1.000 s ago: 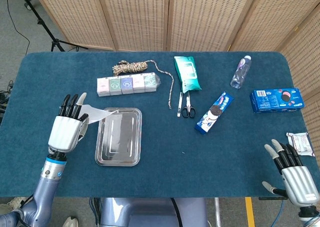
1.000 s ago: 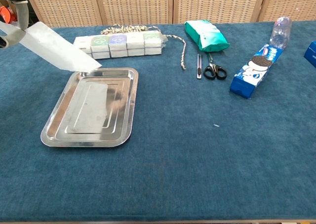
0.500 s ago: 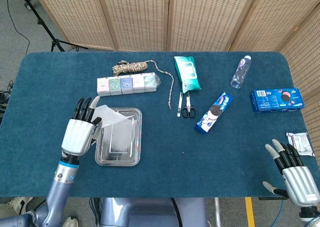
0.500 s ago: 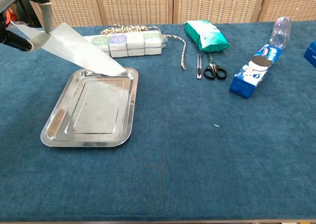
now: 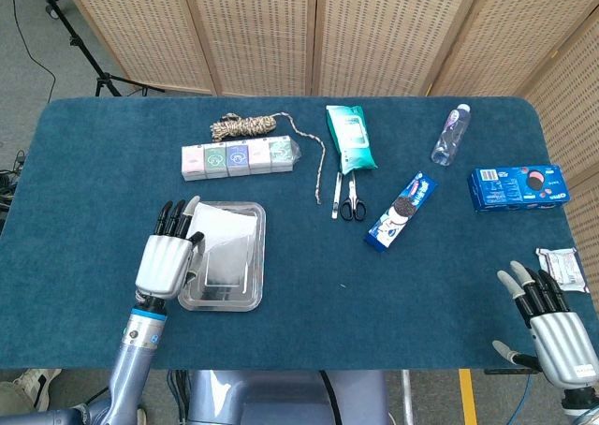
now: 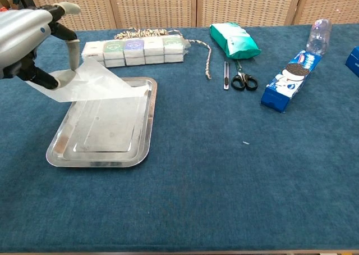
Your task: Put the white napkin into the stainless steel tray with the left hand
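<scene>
R hand (image 5: 559, 336) idles at the near edge of the counter (image 5: 309, 313), far right of the tray (image 5: 245, 296), fingers apart, nothing in it; no change there vs 1 s ago.

L hand (image 5: 167, 261) is the mover. It was well left of the tray 1 s back, w/ only the napkin's tip over the rim; now it sits at the tray's left rim, lower and closer in. It pinches the napkin (image 6: 92, 83) by one corner between thumb and fingers (image 6: 72, 53), others nearly straight.

Napkin has swung w/ it: most of the sheet now hangs over the tray interior, free edge draping down toward the far half of the bottom. Can't tell if it touches the metal yet. Pinched corner is outside the left rim, held above it.

Meaning: carry is approx done, placement not. Judged next: bring the hand a bit further over the tray, lower, let go. Risk: release now and that corner may flop over the rim onto the counter.

Beyond the tray, the box row (image 5: 240, 155) sits just behind its far rim, clear of the napkin.
</scene>
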`<state>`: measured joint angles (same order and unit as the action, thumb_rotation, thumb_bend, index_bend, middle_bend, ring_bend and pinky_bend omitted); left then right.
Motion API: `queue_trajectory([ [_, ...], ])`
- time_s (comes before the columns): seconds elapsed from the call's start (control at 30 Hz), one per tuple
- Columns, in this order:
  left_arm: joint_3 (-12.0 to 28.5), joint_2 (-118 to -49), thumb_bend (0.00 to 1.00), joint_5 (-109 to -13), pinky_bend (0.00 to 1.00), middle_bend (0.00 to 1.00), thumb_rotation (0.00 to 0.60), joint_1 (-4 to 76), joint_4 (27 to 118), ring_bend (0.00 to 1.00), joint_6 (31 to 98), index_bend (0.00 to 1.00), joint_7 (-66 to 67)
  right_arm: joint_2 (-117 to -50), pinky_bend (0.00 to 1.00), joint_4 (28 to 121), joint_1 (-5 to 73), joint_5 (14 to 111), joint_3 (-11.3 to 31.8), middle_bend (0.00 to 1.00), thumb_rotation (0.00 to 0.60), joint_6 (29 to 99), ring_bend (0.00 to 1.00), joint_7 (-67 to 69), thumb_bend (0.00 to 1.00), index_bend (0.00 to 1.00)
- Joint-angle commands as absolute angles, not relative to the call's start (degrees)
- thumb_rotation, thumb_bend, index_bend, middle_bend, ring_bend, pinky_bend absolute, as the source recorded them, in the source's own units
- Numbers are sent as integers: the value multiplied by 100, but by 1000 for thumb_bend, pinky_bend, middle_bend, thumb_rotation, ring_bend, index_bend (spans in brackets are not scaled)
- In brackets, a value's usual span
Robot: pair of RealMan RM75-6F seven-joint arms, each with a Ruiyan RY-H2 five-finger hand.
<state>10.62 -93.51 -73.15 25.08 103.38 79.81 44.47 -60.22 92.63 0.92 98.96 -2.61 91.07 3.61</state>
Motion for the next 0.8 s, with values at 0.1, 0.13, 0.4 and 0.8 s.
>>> queue_trajectory([
  [0.1,1116,-9511,482,-7015,0,19,600,2547,10350,0,7915,888,4490,-6022,0,9256,87,9906,-262,0,600,9120,0,373,0,0],
  [0.13,1124,-9534,482,-6983,0,20,600,2558,10348,0,7913,887,4494,-6021,0,9255,88,9905,-262,0,600,9118,0,374,0,0],
  [0.4,1161,-9865,487,-6650,0,23,600,2650,10356,0,7923,888,4558,-6016,0,9255,83,9917,-264,0,600,9132,0,388,0,0],
  [0.8,1192,-10269,492,-6286,0,24,600,2728,10218,0,8121,888,4864,-5984,0,9214,69,9954,-271,0,600,9191,0,501,0,0],
])
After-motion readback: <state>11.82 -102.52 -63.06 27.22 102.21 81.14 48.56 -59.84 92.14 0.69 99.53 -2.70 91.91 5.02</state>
